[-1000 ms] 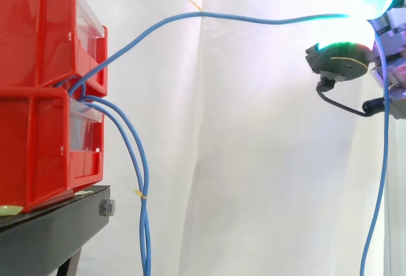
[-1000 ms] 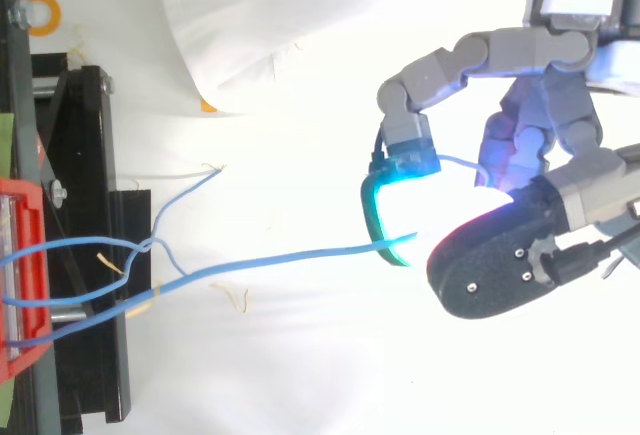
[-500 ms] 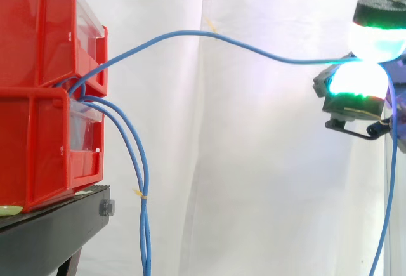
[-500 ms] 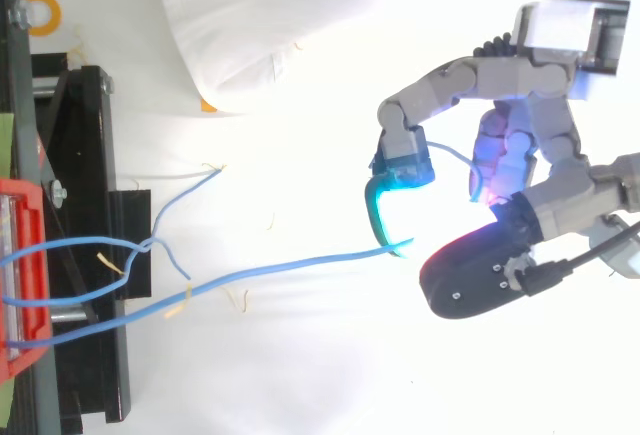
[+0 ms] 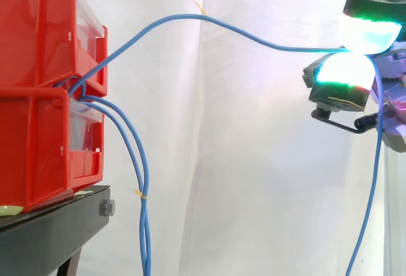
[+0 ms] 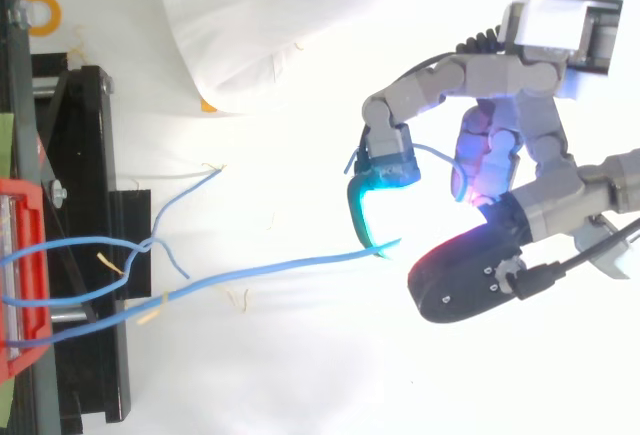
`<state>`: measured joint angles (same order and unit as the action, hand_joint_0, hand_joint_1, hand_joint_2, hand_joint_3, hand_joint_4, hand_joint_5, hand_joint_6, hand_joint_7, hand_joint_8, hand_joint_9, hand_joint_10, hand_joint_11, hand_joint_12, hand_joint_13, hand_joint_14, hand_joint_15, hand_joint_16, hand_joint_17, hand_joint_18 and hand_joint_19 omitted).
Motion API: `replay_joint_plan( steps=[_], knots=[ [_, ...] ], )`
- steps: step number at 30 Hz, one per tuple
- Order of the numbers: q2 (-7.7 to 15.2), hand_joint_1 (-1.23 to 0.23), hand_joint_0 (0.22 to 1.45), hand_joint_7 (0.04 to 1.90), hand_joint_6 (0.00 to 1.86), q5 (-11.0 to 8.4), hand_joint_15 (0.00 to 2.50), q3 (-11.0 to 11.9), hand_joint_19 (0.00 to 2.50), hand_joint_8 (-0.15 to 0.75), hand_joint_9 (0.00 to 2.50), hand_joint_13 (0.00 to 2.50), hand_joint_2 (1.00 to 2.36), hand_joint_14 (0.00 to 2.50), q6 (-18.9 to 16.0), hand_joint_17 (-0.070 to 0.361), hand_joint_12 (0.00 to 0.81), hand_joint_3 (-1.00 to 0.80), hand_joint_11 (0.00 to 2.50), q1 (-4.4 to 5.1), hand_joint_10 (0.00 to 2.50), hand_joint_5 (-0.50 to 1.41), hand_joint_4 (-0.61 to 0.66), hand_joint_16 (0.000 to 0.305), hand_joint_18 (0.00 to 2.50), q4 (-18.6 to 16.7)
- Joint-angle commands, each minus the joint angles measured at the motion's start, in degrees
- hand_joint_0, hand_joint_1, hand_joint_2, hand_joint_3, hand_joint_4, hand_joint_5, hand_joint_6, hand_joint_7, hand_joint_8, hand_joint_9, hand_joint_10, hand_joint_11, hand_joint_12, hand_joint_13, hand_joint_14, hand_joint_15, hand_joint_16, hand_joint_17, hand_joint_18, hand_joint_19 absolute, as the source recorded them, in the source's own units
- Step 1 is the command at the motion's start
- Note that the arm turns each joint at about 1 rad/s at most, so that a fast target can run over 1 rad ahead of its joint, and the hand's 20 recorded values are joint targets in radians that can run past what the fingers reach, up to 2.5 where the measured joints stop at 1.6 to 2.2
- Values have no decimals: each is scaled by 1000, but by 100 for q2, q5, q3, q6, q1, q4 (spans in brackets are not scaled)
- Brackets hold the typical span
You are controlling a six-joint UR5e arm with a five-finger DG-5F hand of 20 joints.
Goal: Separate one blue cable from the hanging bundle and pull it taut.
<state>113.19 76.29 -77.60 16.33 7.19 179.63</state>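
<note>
The hand (image 6: 515,80) pinched one blue cable (image 5: 184,15) between its glowing pads, holding it out well apart from the bundle (image 5: 141,181) hanging beside the red bins (image 5: 38,85), evidently to separate it, though its arc suggested more pull was needed.

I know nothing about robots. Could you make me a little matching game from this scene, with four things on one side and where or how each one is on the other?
Things:
1. robot hand
2. pulled-out blue cable
3. other blue cables
4. red bins

Place or state:
A. stacked on the black stand
B. hanging down beside the bins
C. pinching one cable
D. arching from the bins across to the right

Pairs: 1-C, 2-D, 3-B, 4-A
</note>
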Motion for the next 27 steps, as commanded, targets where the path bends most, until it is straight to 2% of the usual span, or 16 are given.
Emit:
replay_joint_plan(
  steps=[1,27],
  knots=[
    [2,-720,752,1325,503,0,550,-1,534,187,2045,1401,1018,19,1,145,282,-225,509,-16,21,148,57,65,1091,-7],
    [2,-721,751,1283,503,0,569,8,540,166,2042,1399,1018,22,1,139,255,-217,525,-16,21,148,83,62,1107,-7]
  ],
)
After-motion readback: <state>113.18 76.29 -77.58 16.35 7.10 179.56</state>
